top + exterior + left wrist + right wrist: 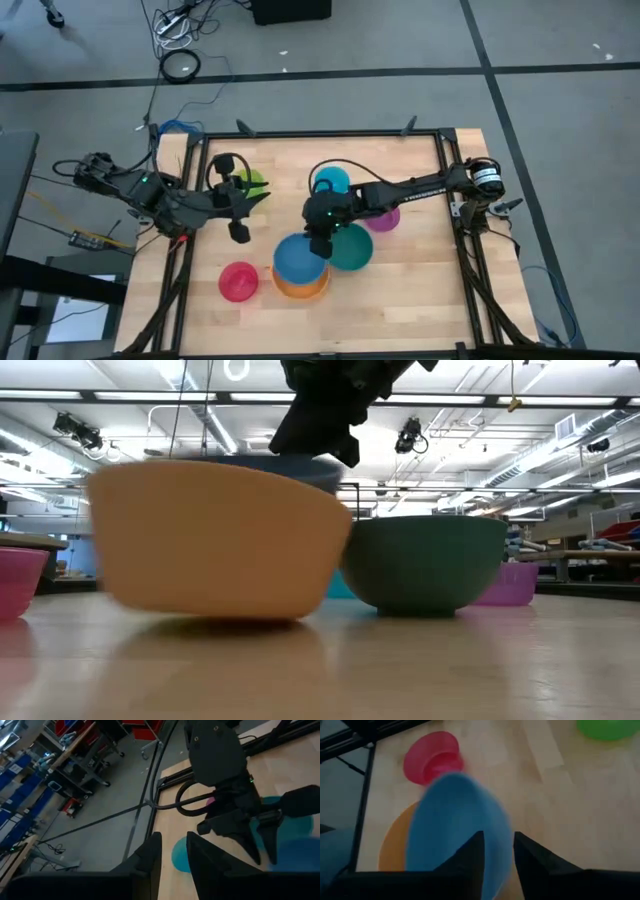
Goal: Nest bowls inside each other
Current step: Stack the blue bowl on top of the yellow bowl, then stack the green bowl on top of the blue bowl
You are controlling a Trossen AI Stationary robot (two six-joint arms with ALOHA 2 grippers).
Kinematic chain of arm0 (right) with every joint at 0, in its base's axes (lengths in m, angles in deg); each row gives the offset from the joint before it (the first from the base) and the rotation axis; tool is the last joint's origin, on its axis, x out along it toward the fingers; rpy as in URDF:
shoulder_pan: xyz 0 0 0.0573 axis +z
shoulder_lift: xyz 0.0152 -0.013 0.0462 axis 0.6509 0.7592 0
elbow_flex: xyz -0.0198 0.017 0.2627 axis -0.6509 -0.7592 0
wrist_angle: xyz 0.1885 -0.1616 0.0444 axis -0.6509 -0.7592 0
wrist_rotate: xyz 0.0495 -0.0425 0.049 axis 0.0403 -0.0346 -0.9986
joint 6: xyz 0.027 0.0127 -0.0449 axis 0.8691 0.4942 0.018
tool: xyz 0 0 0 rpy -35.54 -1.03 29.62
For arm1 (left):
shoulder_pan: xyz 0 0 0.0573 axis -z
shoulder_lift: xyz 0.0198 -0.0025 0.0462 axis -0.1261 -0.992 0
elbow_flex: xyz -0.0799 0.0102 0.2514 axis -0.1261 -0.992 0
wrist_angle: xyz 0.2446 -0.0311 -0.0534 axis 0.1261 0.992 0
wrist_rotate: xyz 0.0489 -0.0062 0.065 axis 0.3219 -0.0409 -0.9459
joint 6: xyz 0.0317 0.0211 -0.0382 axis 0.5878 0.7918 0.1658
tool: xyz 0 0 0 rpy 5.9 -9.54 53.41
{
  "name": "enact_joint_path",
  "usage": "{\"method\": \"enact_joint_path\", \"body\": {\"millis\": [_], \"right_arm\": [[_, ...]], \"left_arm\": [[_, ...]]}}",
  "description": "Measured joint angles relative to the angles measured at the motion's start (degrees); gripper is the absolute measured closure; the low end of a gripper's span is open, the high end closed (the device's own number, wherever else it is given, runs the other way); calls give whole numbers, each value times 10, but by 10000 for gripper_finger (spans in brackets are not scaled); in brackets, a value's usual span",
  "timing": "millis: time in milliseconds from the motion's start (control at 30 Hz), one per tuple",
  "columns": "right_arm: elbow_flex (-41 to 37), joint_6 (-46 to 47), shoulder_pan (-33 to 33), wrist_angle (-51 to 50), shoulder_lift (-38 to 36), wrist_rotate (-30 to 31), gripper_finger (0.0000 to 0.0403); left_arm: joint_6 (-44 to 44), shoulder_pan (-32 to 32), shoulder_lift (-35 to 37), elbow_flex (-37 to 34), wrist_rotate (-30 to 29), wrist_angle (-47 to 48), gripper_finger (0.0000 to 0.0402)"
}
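The blue bowl (299, 258) is tilted, only partly in the orange bowl (300, 286) at the table's near middle; its rim (300, 464) shows just above the orange wall (220, 540). My right gripper (319, 243) hangs open over the blue bowl's far-right rim, fingers slanting down. In its wrist view the blue bowl (457, 830) is blurred, its rim running through the gap between my fingers. The teal green bowl (354, 250) stands beside the orange one on its base. My left gripper (240, 222) is open, raised above the table's left part and holding nothing. My right gripper stands with a finger on either side of the blue bowl's rim (506, 845), coming from above and from the far right. The bowl is blurred there, and I cannot tell whether a finger touches it. The bowl has not yet come to rest in the orange bowl.
The red-pink bowl (238, 281) lies near left, the lime green bowl (251, 182) far left by my left gripper, the cyan bowl (330, 181) far middle and the purple bowl (384, 218) under my right arm. A black frame (320, 133) edges the table.
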Motion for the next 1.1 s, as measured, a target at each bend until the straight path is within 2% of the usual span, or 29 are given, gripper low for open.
{"method": "enact_joint_path", "body": {"millis": [133,267,367,500,567,667,800,1100], "right_arm": [[0,0,0,0,0,-2,281],[0,-15,-2,-25,-2,8,272],[0,-19,-8,-108,-18,61,273],[0,7,-14,-268,-40,170,275],[0,28,-19,-339,-42,197,274],[-3,54,-30,-396,-43,183,268],[-27,61,-40,-399,-43,139,258],[-68,61,-46,-326,-43,65,237]], "left_arm": [[0,1,0,0,0,0,302],[0,1,0,0,0,2,302],[0,1,0,0,-10,6,302],[-22,1,8,0,-16,28,302],[-43,1,15,0,-16,41,302],[-72,1,22,0,-17,64,302],[-101,1,26,0,-16,86,302],[-121,1,23,-1,-16,109,302]]}}
